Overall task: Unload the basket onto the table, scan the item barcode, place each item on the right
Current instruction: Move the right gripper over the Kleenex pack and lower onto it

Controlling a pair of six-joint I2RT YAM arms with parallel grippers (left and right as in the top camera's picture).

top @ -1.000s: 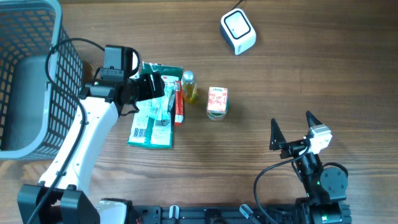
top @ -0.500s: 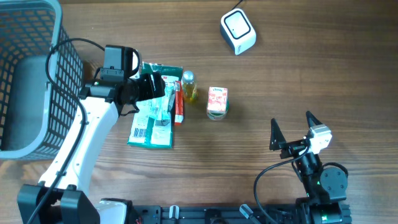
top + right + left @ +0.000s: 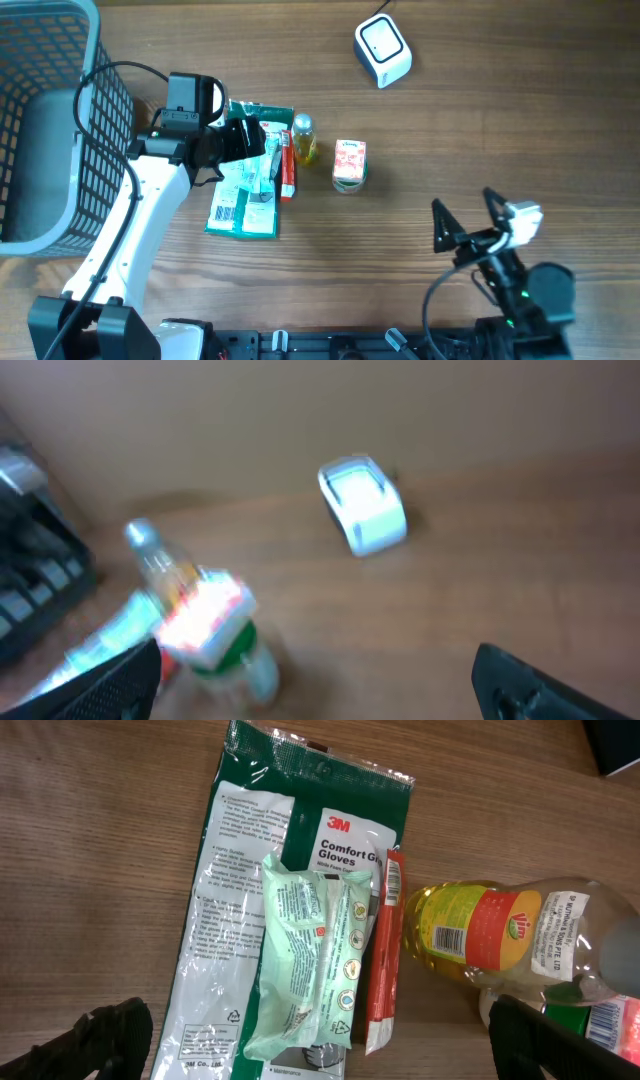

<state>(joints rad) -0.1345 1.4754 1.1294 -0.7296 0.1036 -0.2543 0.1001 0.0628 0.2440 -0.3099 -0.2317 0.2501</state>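
Several items lie in a pile at the left middle of the table. They are a green 3M gloves packet (image 3: 245, 195) (image 3: 225, 920), a pale green wipes pack (image 3: 305, 960), a red sachet (image 3: 287, 165) (image 3: 385, 960), an oil bottle (image 3: 304, 140) (image 3: 490, 930) with its barcode facing sideways, and a small carton (image 3: 349, 164) (image 3: 205, 620). The white scanner (image 3: 383, 50) (image 3: 362, 503) stands at the back right. My left gripper (image 3: 245, 140) (image 3: 330, 1050) hovers open over the pile, holding nothing. My right gripper (image 3: 468, 218) (image 3: 320, 690) is open and empty near the front right, far from the items.
A grey mesh basket (image 3: 40, 130) fills the back left corner, beside the left arm. The scanner's cable runs off the far edge. Bare wooden tabletop lies between the carton and the right gripper.
The right arm has shifted slightly toward the front right, and its wrist view is blurred by motion. The left arm and the items have not moved.
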